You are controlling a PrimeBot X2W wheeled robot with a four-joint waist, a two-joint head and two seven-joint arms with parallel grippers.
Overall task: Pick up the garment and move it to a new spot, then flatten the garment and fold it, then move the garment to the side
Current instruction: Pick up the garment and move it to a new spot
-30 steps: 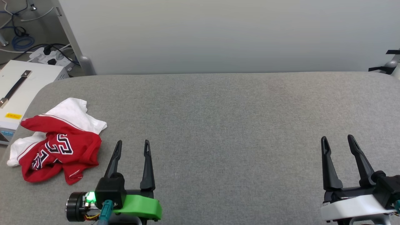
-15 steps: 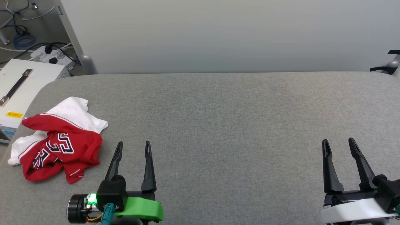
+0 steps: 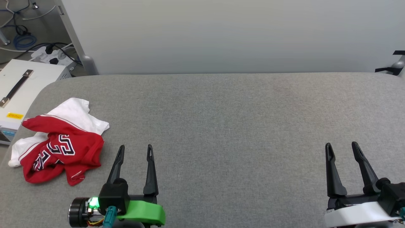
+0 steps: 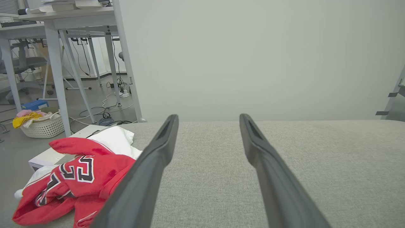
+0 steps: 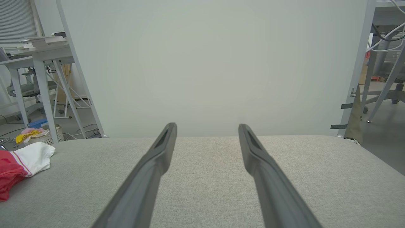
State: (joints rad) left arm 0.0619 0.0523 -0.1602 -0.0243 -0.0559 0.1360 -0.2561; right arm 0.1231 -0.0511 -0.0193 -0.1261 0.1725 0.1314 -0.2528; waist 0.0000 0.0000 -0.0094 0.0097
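Head view: crumpled red-and-white garment (image 3: 60, 142).

Only print sits on the garment (image 3: 87, 148): black white-edged chars (image 3: 65, 145) on the red cloth, lying sideways & broken up by folds. In head view approx 2 big curved glyphs show. The upper one looks like an S or a 5, the lower one is partly tucked under, so no whole word or no. reads for sure. Left wrist view gives the same chars closer: top one again S/5-like, lower ones cut by creases. Yellow sticker (image 3: 15, 116) on the white box (image 3: 31, 85) at far left carries dark marks, too small to read.
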